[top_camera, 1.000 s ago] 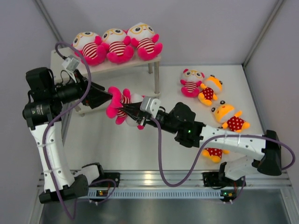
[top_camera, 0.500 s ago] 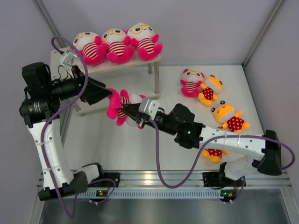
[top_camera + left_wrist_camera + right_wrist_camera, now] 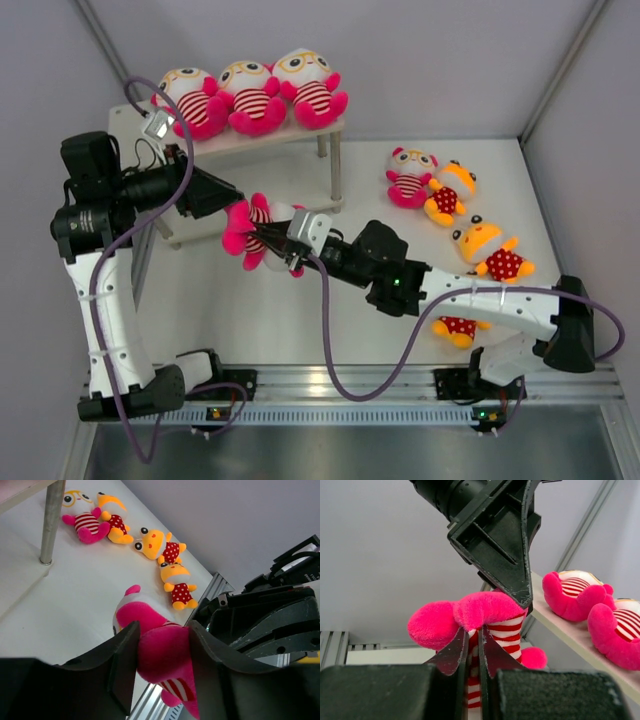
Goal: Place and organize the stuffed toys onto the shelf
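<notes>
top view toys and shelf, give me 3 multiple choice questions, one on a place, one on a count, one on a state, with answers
1. Where is the held toy?
A) on the shelf
B) behind the shelf
C) between the left gripper and the right gripper

2. How many striped toys sit on the shelf's top board?
A) one
B) three
C) five

3. The right gripper is:
A) shut on the held toy
B) wide open
C) resting on the shelf

Answers:
1 C: the left gripper's fingers flank its pink limb and the right gripper's pinch its body, in front of the shelf.
2 B: three sit side by side along the top board.
3 A: the right wrist view shows its fingers pinched together on the striped body.
</notes>
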Available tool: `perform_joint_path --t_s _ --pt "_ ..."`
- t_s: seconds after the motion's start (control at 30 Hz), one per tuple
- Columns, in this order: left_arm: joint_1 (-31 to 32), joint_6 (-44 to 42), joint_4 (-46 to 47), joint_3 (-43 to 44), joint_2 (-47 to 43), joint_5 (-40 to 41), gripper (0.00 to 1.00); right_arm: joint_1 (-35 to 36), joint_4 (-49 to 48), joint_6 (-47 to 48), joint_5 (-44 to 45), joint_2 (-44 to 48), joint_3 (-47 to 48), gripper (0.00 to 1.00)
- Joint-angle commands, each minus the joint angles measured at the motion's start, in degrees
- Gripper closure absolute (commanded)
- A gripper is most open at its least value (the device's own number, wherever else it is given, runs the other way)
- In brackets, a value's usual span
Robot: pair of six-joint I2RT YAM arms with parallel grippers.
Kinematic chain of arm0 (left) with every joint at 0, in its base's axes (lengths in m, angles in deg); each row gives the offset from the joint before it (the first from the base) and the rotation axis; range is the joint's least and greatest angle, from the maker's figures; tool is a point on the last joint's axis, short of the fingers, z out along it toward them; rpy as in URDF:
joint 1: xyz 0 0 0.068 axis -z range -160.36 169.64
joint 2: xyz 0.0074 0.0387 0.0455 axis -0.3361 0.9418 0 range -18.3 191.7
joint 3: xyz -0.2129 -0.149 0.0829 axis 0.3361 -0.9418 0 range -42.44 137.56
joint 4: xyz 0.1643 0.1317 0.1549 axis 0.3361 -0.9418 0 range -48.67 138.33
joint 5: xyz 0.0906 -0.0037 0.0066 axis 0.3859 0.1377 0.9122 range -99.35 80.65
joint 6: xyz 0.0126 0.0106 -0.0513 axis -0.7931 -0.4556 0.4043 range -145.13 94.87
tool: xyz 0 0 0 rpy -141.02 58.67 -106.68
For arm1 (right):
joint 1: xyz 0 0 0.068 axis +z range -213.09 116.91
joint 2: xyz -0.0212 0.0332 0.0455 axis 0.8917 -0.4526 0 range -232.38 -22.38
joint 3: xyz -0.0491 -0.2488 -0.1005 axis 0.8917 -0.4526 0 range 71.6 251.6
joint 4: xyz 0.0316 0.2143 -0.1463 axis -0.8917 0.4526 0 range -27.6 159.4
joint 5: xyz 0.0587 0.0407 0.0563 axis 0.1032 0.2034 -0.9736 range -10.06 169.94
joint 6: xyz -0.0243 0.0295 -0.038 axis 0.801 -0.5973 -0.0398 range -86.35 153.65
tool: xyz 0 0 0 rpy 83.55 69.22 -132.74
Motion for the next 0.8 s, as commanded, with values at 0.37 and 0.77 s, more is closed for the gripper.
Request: perform_joint_path --t_s 0.37,0.77 --pt "4.9 -4.1 0.9 -2.4 -3.0 8.3 1.00 0.7 -1.8 -1.1 1.0 -0.3 2.3 1.00" --pt "5.2 -30.2 -0.9 -15.7 -9.2 45.7 1.00 -2.3 2.2 -13.0 -0.5 0.9 -4.9 0.21"
